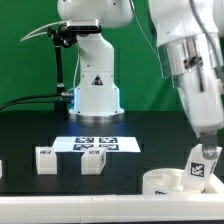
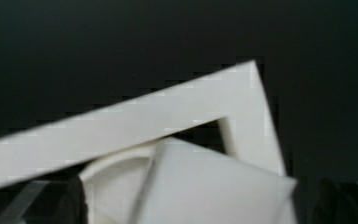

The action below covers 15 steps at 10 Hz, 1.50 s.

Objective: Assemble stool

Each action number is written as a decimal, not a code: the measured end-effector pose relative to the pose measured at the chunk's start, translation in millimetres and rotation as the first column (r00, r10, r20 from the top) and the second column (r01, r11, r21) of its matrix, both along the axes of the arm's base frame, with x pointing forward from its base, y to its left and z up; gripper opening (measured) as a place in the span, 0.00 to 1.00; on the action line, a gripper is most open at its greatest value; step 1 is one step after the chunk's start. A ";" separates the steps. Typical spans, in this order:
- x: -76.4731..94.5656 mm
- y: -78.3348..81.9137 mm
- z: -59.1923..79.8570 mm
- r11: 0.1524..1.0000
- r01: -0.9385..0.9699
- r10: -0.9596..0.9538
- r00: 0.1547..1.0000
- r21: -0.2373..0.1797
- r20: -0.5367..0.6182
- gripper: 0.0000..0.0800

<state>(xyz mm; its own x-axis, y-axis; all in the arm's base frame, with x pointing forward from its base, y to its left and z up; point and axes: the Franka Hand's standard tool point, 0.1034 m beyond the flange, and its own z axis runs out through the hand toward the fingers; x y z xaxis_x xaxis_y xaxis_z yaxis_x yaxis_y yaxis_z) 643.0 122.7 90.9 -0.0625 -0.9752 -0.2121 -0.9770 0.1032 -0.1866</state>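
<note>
The round white seat disc (image 1: 165, 183) lies at the table's front, at the exterior view's right. One white leg (image 1: 201, 165) with a black-and-white tag stands tilted on it. My gripper (image 1: 206, 143) hangs straight over that leg, its tips at the leg's top. In the wrist view the leg (image 2: 194, 190) fills the space between my dark fingers (image 2: 51, 205), which stand wide at either side; my gripper (image 2: 190, 216) is open around it. Two more tagged legs (image 1: 45, 160) (image 1: 92, 160) stand loose on the black table at the exterior view's left.
The marker board (image 1: 95, 143) lies flat behind the two loose legs. A white border rail corner (image 2: 202, 105) runs across the black table beyond the held-over leg. The robot base (image 1: 95, 90) stands at the back. Another white part (image 1: 2, 170) shows at the left edge.
</note>
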 end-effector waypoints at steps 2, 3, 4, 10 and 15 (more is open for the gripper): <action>1.1 7.9 5.1 0.969 -0.235 0.237 0.971 -0.074 0.025 0.81; 1.3 4.2 4.2 0.954 -0.287 0.290 0.956 -0.089 0.031 0.81; 1.6 2.6 4.2 0.940 -0.326 0.331 0.943 -0.101 0.035 0.81; -1.9 4.2 4.8 0.419 -0.861 0.900 0.436 -0.289 0.006 0.81; 0.3 -6.4 3.6 0.091 -0.918 0.989 0.130 -0.385 -0.077 0.81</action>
<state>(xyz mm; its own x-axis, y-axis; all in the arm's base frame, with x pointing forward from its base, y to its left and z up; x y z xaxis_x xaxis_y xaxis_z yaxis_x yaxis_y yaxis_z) 643.3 116.3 94.5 0.9668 -0.1758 0.1854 -0.1519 -0.9789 -0.1364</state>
